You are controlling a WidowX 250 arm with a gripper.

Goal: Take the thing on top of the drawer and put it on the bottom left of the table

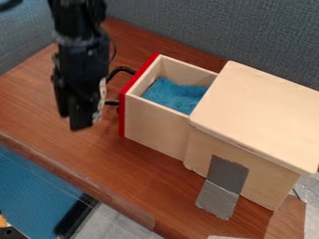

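Gripper [81, 122] hangs over the table's left part, beside the open drawer [156, 125]

The brown wooden table [143, 165] slants across the view, its back edge against a grey-blue partition [205, 28] and its near edge running from the left side down to the bottom. A broad stretch of wood lies between that near edge and the drawer, widest at the left. The pale cabinet [265, 107] takes up the right. The black arm [79, 56] enters at the upper left. The drawer sticks out leftward, its red front [122, 114] turned to the gripper, with a narrow gap between. Inside lies blue cloth [174, 95]. Grey tape [225, 177] runs from the cabinet's side onto the table. A black handle [121, 70] juts from the red front. A small pale, patterned piece [100, 100], perhaps the task's thing, shows at the gripper's right-hand side in the view; whether it is gripped, I cannot tell.
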